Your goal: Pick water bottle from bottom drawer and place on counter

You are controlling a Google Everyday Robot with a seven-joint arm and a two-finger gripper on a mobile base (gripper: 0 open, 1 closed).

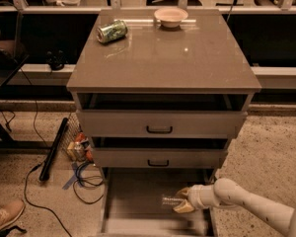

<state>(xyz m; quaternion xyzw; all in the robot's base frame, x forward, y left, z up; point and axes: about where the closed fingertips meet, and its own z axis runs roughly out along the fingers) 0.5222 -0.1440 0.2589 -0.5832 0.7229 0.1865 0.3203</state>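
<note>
In the bottom drawer [133, 201] the gripper [183, 200] is shut, clenched, on the water bottle [170, 200], and is lifting it.

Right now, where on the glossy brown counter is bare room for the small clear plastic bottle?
The counter is bare in front and right. Crowded at back: green metal can left, pale bowl centre. The gripper is in the bottom drawer.
</note>
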